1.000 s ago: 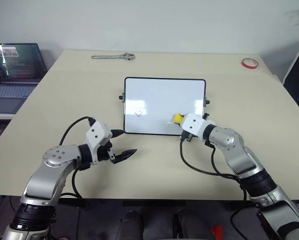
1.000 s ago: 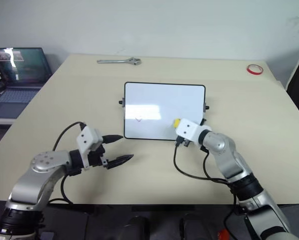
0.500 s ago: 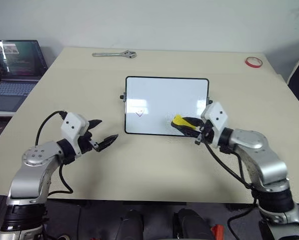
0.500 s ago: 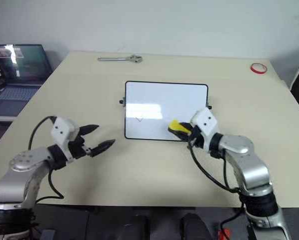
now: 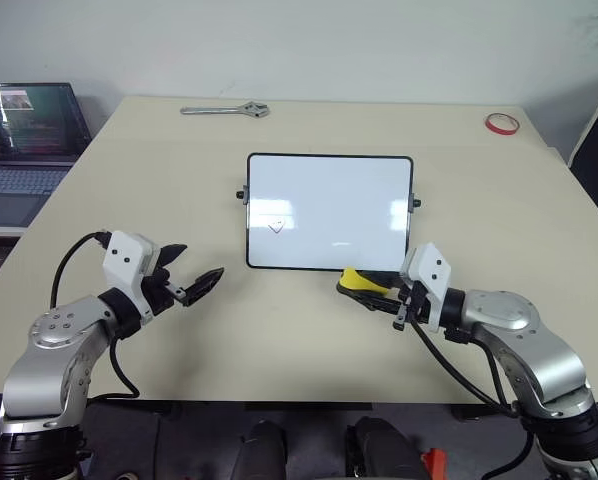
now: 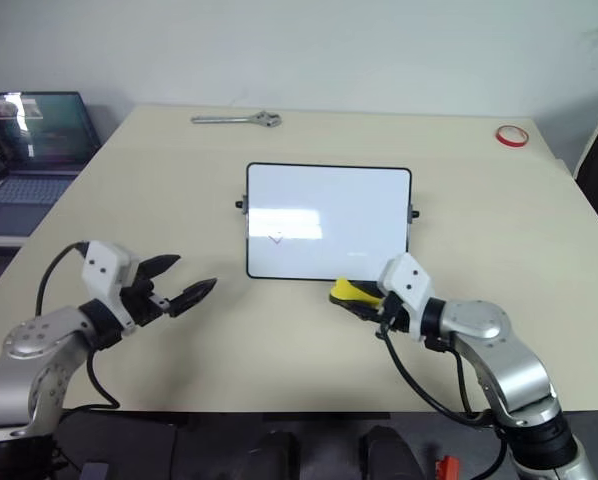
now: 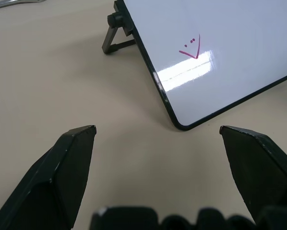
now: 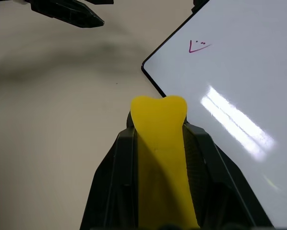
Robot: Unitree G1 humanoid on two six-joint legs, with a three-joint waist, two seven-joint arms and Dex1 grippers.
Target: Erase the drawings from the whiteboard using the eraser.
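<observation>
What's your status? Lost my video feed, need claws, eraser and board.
Right claw shut on eraser, just off whiteboard near edge. Left claw open, empty, left of board. One red scribble remains. Nothing in the way.

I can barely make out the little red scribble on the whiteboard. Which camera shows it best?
The left wrist view: the red scribble is large there, a V with dots above. The right wrist view shows it smaller, beyond the eraser. In the head views it is a faint speck on the whiteboard.

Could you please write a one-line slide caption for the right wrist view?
Right end effector shut on the yellow eraser, beside the whiteboard corner, one red drawing left.
</observation>
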